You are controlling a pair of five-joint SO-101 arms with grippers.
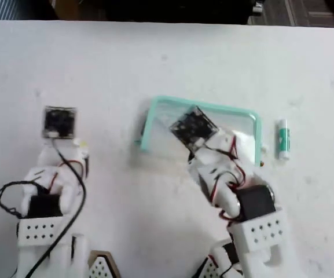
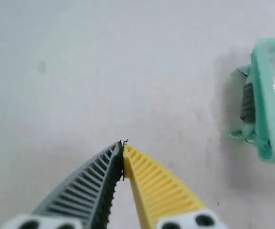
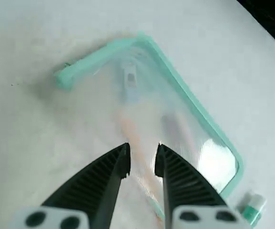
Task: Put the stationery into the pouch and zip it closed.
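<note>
The white counter (image 1: 155, 58) carries a clear pouch (image 1: 162, 119) with a mint-green border, which lies flat near the middle. A green-and-white glue stick (image 1: 283, 138) lies just beside the pouch.

The high view looks almost straight down on the white table (image 1: 155, 58), whose far edge lies at 12 o'clock. The left wrist view, sited at 8 o'clock there, faces 12 past the left gripper (image 2: 123, 145), low over the table, and catches one end of the pouch (image 2: 266, 95). The right wrist view, sited at 5 o'clock, faces 11 past the right gripper (image 3: 142, 160), seemingly from higher up, over that pouch. All three share it.
</note>
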